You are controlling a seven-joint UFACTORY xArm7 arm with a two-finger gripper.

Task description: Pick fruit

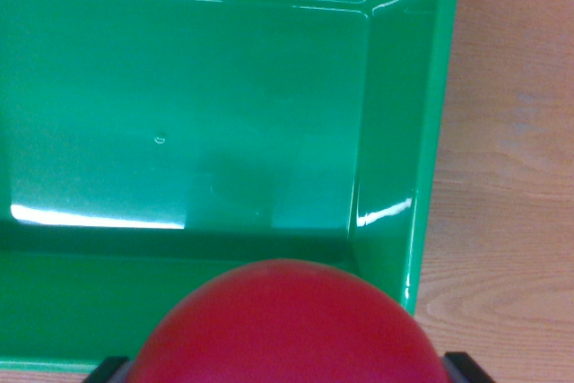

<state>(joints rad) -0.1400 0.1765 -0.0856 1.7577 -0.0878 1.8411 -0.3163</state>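
Fruit [285, 329] smooth, round, red; over glossy green plastic bin [395, 114].

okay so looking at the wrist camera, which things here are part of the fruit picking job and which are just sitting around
Part of the job:
red fruit, close under the camera between the dark gripper tips
green bin, nothing seen inside it

Just there:
wooden table, on the wrist view's right; nothing loose lies on the part shown
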